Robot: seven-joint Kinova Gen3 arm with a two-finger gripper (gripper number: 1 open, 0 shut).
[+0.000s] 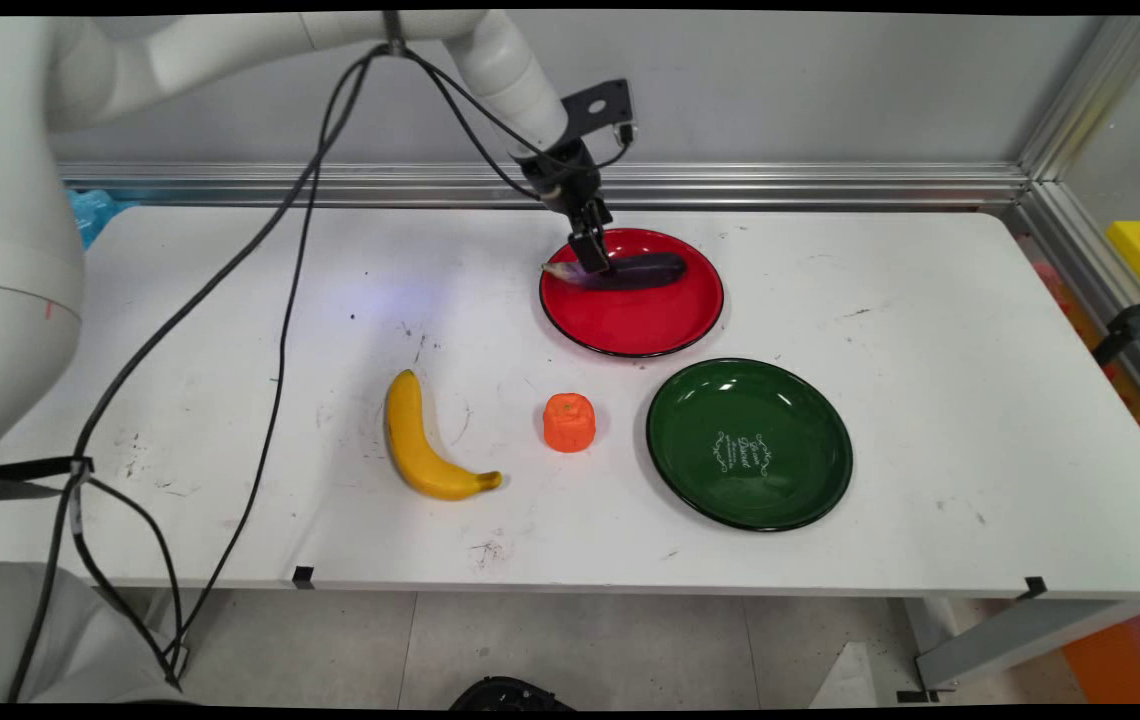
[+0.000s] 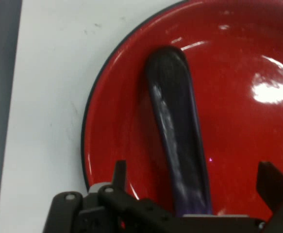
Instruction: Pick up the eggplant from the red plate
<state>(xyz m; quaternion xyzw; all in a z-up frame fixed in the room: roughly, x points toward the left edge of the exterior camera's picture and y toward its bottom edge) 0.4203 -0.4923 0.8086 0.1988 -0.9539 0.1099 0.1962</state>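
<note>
Item 1: eggplant (image 1: 630, 270), dark purple, lying on its side in the upper half of the red plate (image 1: 630, 325), right of centre in the upper part of the main view, pale stem end pointing frame-left. It sits directly beneath the gripper (image 1: 592, 262), which comes down on its stem half; in the hand view the eggplant (image 2: 177, 141) runs up from the bottom centre, between the 2 fingers (image 2: 119, 172). Item 2: gripper, black, 2 fingers, spread wide with 1 on each side of the eggplant and red plate showing in the gaps; neither finger visibly touches it and nothing is held. Item 3: green plate (image 1: 750, 442), just below and right of the red plate, near but apart. Item 4: orange block (image 1: 569, 422), left of the green plate. Item 5: banana (image 1: 425, 440), lower centre-left. All rest on the white table (image 1: 930, 330).
</note>
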